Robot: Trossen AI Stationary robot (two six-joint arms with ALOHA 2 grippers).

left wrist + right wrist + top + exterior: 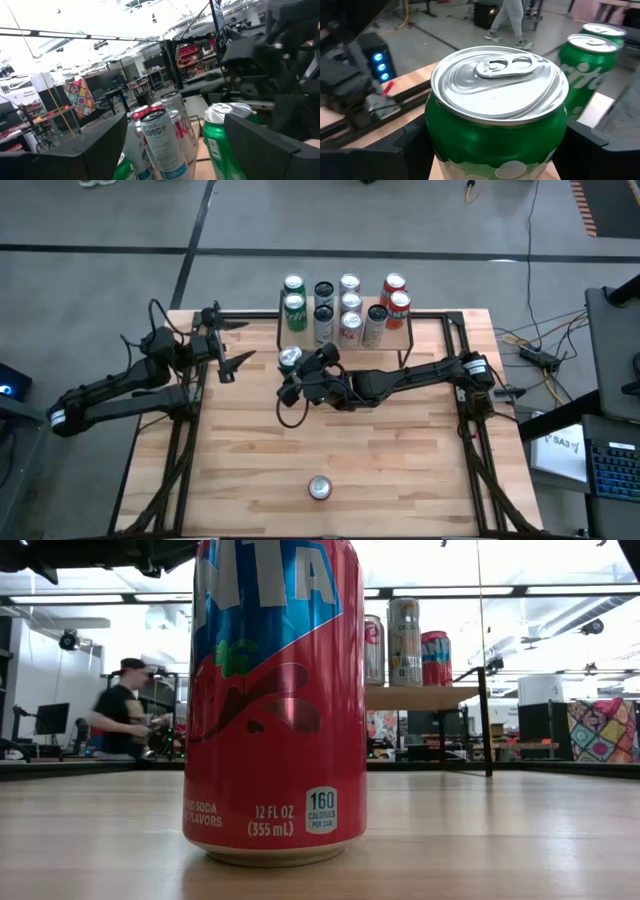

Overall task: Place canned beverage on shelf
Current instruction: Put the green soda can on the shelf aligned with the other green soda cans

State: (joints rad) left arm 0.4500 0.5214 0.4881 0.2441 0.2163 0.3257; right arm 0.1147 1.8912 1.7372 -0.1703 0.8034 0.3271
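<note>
Butcher-block boards make up the table (pixel 400 470), with grey floor around it and an open workshop beyond, where a person (pixel 122 710) in dark clothes stands at the far left of the low view. At the table's far edge stands the shelf (pixel 405 332), its top crowded with cans (pixel 350 305) — green, black, white and red. The right gripper (pixel 293 372) reaches in across the table, its jaws closed on a green can (pixel 497 115) that is held upright in the air just in front of the shelf's left end. The left gripper (pixel 232 345) hovers near the far left corner, jaws spread and empty, pointing toward the green can. A red can (pixel 275 700) stands alone near the table's front edge, well apart from everything else.
</note>
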